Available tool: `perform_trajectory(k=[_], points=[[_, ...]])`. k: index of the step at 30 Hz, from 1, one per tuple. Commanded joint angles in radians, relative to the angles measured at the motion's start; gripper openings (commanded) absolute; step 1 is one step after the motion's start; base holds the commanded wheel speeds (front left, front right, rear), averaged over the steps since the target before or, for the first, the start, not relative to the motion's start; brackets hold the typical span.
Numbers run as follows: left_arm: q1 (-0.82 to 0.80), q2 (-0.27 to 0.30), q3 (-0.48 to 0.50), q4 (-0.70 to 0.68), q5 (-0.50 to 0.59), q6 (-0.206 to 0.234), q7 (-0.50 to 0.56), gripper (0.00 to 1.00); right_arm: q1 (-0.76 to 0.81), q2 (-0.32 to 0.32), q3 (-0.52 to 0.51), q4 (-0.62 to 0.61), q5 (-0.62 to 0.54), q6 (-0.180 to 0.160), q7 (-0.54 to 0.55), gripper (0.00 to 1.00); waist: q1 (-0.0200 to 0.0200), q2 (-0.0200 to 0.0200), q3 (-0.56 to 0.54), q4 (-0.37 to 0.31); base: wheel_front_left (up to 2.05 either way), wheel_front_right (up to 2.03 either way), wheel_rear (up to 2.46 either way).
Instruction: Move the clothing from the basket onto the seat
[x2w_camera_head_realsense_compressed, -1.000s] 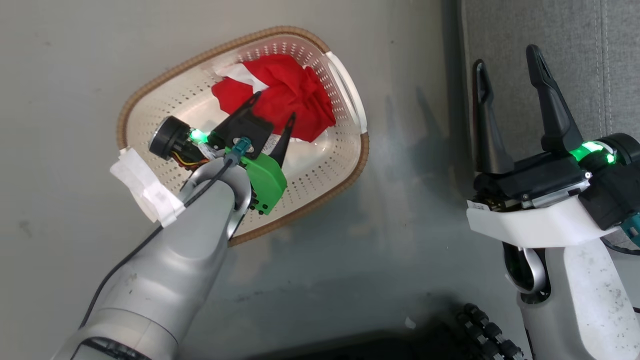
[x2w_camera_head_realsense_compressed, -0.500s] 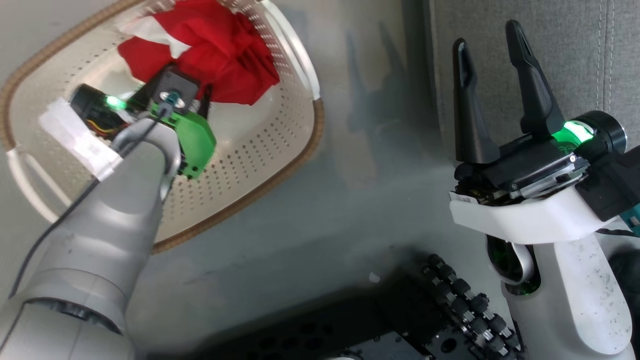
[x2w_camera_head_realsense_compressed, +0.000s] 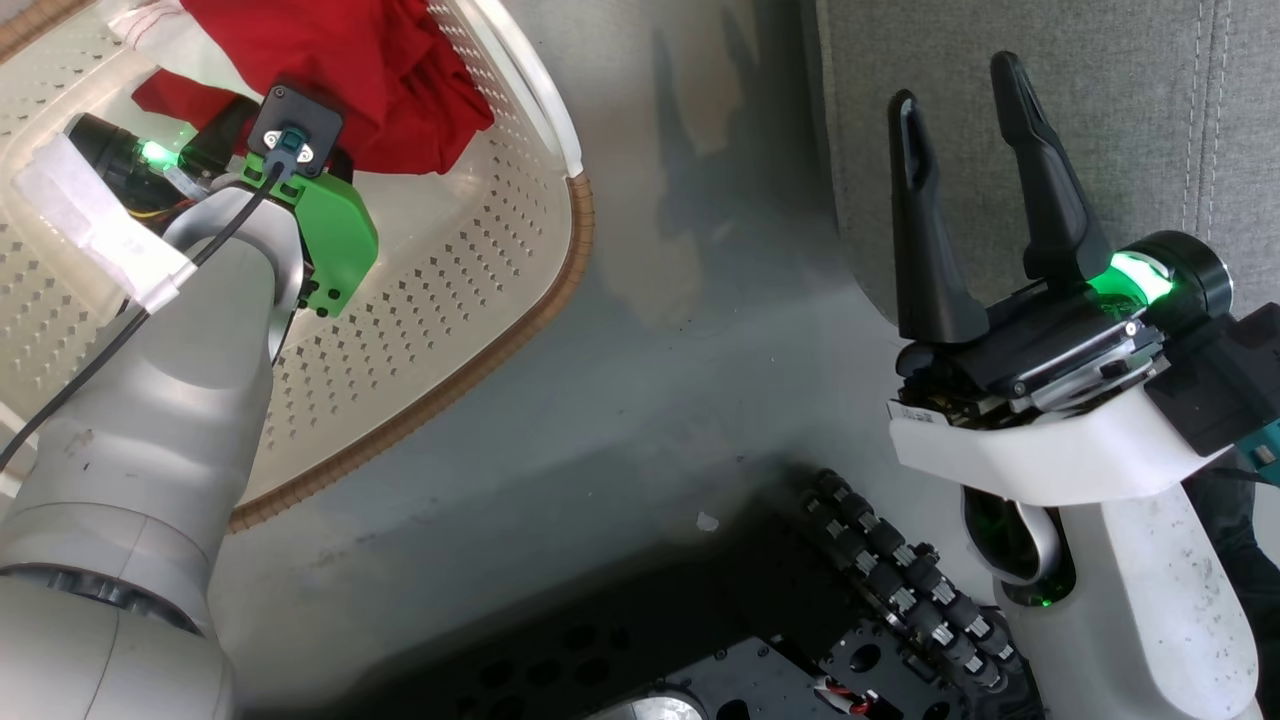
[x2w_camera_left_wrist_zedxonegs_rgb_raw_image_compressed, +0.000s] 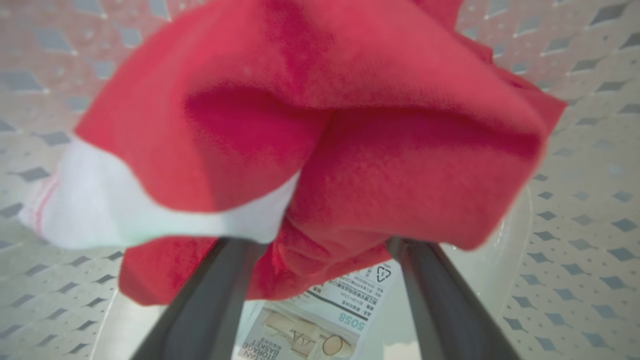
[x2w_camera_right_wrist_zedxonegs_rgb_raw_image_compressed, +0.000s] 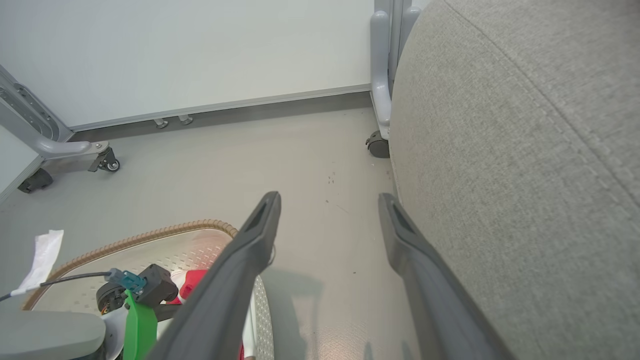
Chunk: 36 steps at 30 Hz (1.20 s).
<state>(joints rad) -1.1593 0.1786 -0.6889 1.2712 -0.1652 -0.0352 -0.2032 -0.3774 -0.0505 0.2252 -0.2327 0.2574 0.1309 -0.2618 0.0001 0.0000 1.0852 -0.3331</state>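
Observation:
The red clothing (x2w_camera_head_realsense_compressed: 380, 60) with white trim lies bunched at the far end of the cream basket (x2w_camera_head_realsense_compressed: 560, 250). My left gripper (x2w_camera_left_wrist_zedxonegs_rgb_raw_image_compressed: 320, 240) is down inside the basket, open. Its two fingers (x2w_camera_left_wrist_zedxonegs_rgb_raw_image_compressed: 225, 280) stand wide apart with their tips hidden under the clothing (x2w_camera_left_wrist_zedxonegs_rgb_raw_image_compressed: 350, 125). Below them the basket's paper label (x2w_camera_left_wrist_zedxonegs_rgb_raw_image_compressed: 320, 320) shows on the bottom. My right gripper (x2w_camera_head_realsense_compressed: 954, 82) hangs open and holds nothing, beside the front edge of the grey seat (x2w_camera_head_realsense_compressed: 1100, 100). In the right wrist view my right gripper (x2w_camera_right_wrist_zedxonegs_rgb_raw_image_compressed: 328, 197) is between the basket (x2w_camera_right_wrist_zedxonegs_rgb_raw_image_compressed: 165, 231) and the seat (x2w_camera_right_wrist_zedxonegs_rgb_raw_image_compressed: 525, 150).
Grey floor (x2w_camera_head_realsense_compressed: 680, 330) lies between basket and seat. My own dark base with its roller wheel (x2w_camera_head_realsense_compressed: 880, 570) is at the bottom. Beyond stand a white wall and grey frames on castors (x2w_camera_right_wrist_zedxonegs_rgb_raw_image_compressed: 377, 145), (x2w_camera_right_wrist_zedxonegs_rgb_raw_image_compressed: 102, 161).
The head camera has swung, so the basket sits further up and left in the picture. My left gripper has gone deeper into the clothing, its fingers now hidden behind the wrist. The right gripper stays open.

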Motion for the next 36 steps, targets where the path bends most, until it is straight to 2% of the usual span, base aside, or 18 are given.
perform_trajectory(k=[1, 13, 20, 30, 36], points=[[-0.018, 0.01, -0.004, 0.006, 0.0, -0.004, -0.001, 0.0, 0.005, 0.0, 0.0, -0.006, 0.006, 0.0, -0.004, 1.0, -0.0001, 0.0, 0.0, -0.002, 0.0, 0.0, 0.0], [0.002, 0.02, -0.001, 0.004, -0.033, -0.016, -0.04, 0.0, -0.02, 0.0, -0.001, 0.015, 0.021, 0.0, -0.005, 1.0, -0.0001, 0.0, -0.025, -0.008, 0.0, 0.0, 0.0], [0.088, -0.017, -0.015, -0.062, -0.043, -0.034, -0.063, 0.0, 0.006, -0.001, -0.023, 0.055, -0.005, 0.0, -0.004, 1.0, -0.0001, 0.0, -0.125, 0.049, 0.0, 0.0, 0.0], [0.267, -0.027, 0.023, -0.304, -0.078, -0.036, -0.062, 0.0, 0.048, -0.001, -0.042, 0.111, -0.046, 0.0, -0.004, 1.0, -0.0001, 0.0, -0.319, 0.122, 0.0, 0.0, 0.0], [0.381, -0.027, 0.064, -0.451, -0.098, -0.018, -0.063, 0.0, 0.094, -0.001, -0.061, 0.147, -0.067, 0.0, -0.004, 1.0, -0.0001, 0.0, -0.446, 0.163, 0.0, 0.0, 0.0]])
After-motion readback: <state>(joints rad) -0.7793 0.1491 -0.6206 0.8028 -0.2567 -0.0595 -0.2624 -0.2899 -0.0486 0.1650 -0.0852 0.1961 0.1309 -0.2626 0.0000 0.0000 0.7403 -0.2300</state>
